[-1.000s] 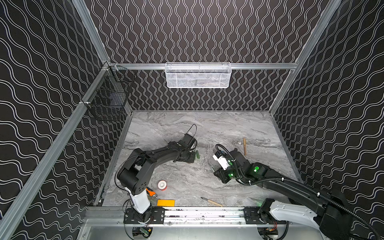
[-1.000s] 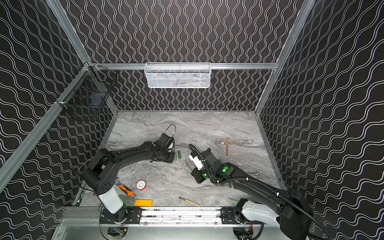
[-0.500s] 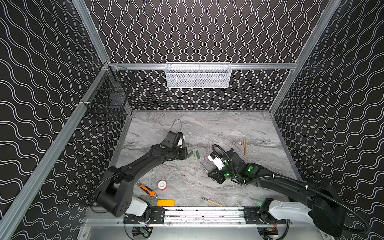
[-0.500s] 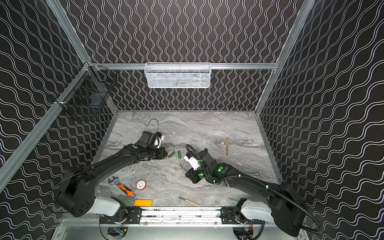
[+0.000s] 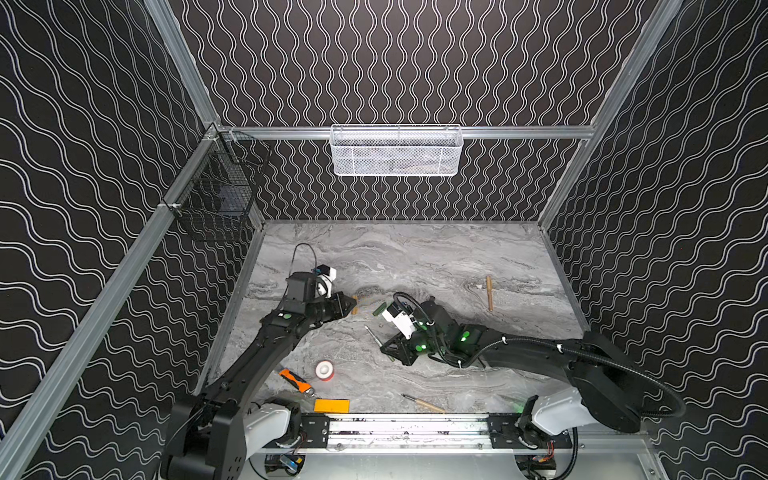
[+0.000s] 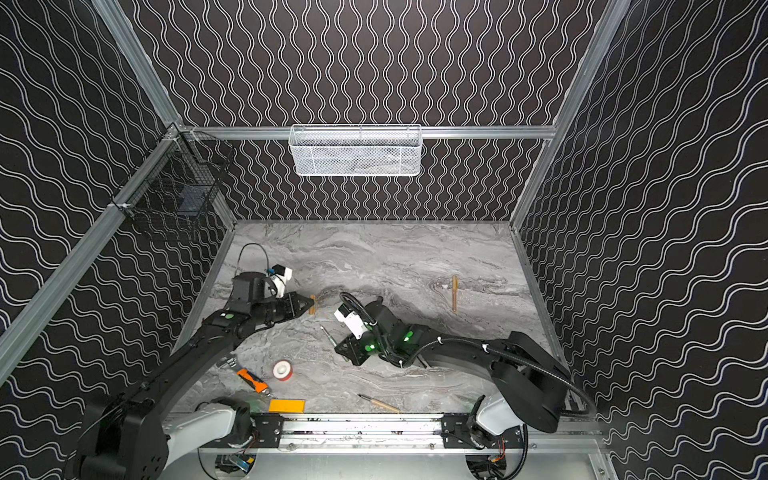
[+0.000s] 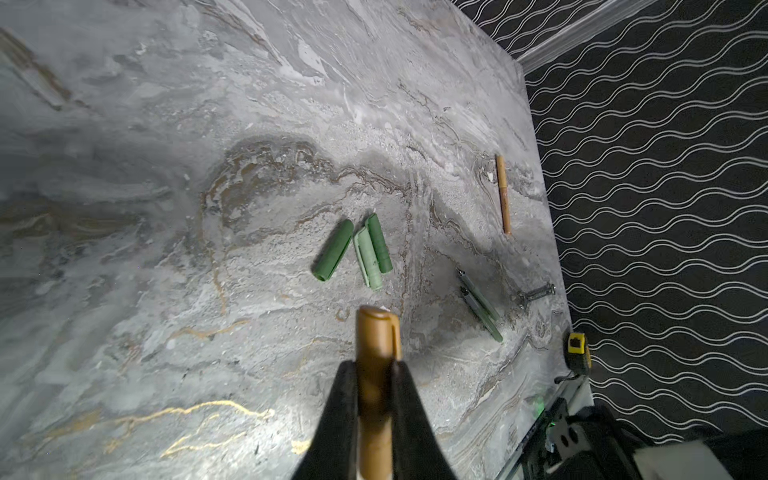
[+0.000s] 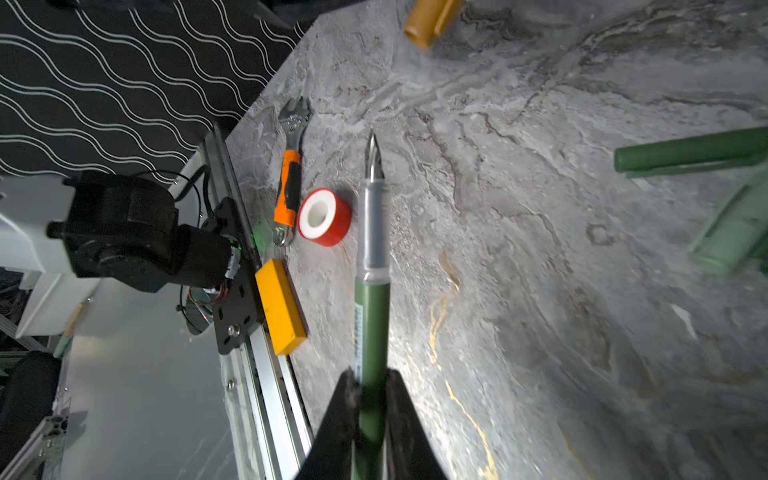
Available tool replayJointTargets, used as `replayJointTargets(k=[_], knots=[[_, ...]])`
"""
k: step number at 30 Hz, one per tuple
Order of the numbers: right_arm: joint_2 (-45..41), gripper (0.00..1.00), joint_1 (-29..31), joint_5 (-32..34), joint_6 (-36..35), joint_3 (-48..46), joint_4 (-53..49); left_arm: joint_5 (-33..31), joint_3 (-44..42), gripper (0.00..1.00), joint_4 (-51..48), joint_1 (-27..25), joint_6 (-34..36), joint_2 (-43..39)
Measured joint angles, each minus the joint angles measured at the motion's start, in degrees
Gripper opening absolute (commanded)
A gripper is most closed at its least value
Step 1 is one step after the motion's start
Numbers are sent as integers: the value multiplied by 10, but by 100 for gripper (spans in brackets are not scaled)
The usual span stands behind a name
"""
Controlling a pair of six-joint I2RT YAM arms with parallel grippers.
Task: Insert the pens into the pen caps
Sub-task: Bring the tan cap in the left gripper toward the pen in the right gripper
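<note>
From the left end of the base rail (image 5: 407,428), the left arm (image 5: 266,353) stretches long and low away from the rail. Its wrist is tilted down and the left gripper (image 5: 347,307) points sideways toward the other arm, jaws closed on a tan cap (image 7: 376,336) that sticks out past the fingertips. The right arm (image 5: 532,357) rises from the rail's right end, folds at a raised elbow close above it, and runs its forearm roughly along the rail toward the middle, where the right gripper (image 5: 386,351) dips low, clamped on the barrel of a green pen (image 8: 372,249) with the nib leading.
</note>
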Motion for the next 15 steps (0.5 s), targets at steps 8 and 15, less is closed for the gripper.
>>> replayJointTargets(k=[8, 15], knots=[[68, 16, 12, 0, 43, 28, 75, 44, -53, 0, 63, 35, -41, -47], [93, 16, 21, 3, 70, 42, 121, 75, -83, 0, 135, 37, -82, -52]])
